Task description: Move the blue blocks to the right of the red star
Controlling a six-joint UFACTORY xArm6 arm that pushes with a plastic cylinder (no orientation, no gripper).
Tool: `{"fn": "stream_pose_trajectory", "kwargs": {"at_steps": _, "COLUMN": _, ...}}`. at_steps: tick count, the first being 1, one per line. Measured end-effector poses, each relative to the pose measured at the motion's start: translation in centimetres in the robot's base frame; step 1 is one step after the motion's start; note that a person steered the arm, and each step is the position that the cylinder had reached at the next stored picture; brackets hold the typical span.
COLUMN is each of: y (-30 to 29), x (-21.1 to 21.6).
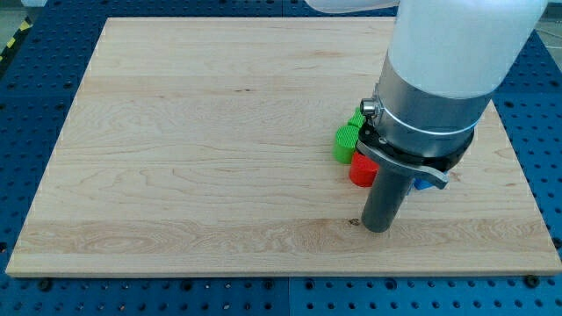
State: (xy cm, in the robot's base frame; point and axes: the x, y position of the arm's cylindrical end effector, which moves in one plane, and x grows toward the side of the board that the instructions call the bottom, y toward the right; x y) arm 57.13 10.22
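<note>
My tip (378, 228) rests on the wooden board (193, 140), below the cluster of blocks at the view's right. A red block (361, 170), shape unclear, lies just above and left of the tip, partly hidden by the rod. A small bit of a blue block (423, 184) shows to the right of the rod, mostly hidden by the arm. A green block (346, 143) lies above the red one, with another green piece (356, 119) behind it near the arm. The arm's body covers whatever else lies there.
The board sits on a blue perforated table (35, 96). The large white and grey arm body (439, 79) hides the board's upper right part.
</note>
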Motion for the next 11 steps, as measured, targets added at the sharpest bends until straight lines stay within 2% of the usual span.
{"fn": "stream_pose_trajectory", "kwargs": {"at_steps": 5, "y": 0.3, "x": -3.9}}
{"fn": "stream_pose_trajectory", "kwargs": {"at_steps": 10, "y": 6.1, "x": -5.5}}
{"fn": "stream_pose_trajectory", "kwargs": {"at_steps": 11, "y": 4.4, "x": -5.6}}
